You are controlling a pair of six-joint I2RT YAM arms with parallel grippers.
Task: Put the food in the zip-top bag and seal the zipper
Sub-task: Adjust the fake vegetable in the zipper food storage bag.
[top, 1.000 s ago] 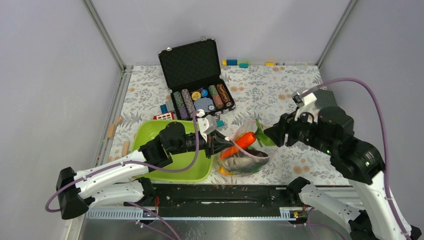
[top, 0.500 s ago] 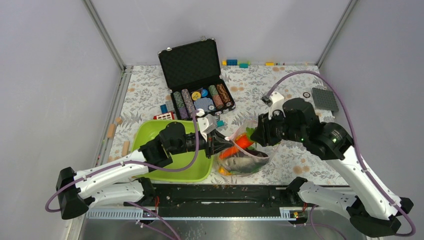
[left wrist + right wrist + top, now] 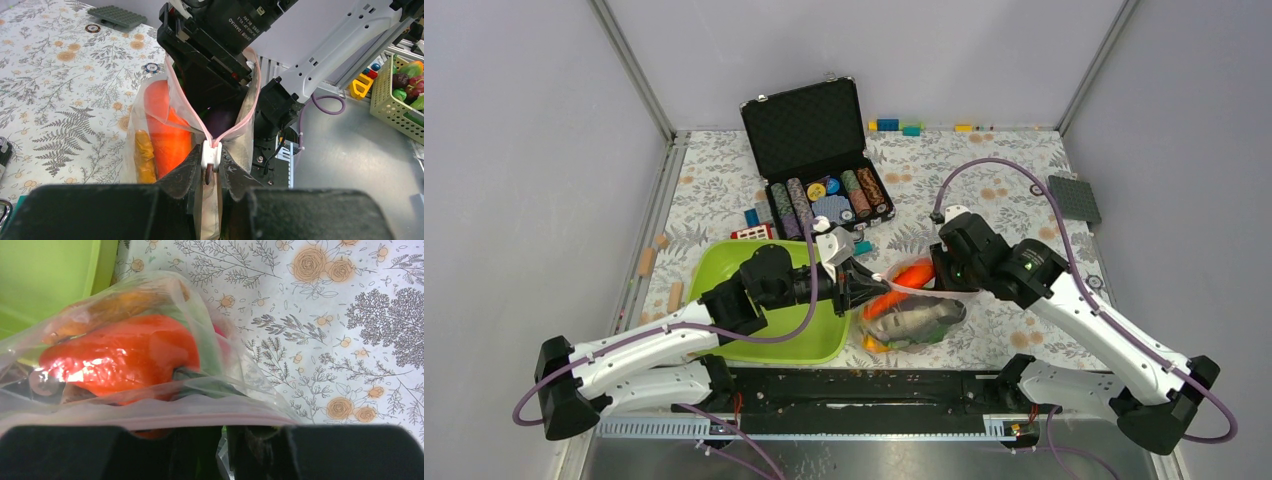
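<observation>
While over grey-walled floral tablecloth (image 3: 1004,180), left pincer (image 3: 211,172) tight on zipper (image 3: 200,416), right pincer (image 3: 942,271) unclear.

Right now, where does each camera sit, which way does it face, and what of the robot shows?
Top external: fixed above and behind the bases, looking down at the table; both arms show, left gripper and right gripper at the zip-top bag.
Left wrist: rides the left arm, looks along its fingers pinching the zipper, toward the right arm.
Right wrist: looks from the bag's opposite end; its fingers edge the bottom.
Both wrist views share the carrot.
</observation>
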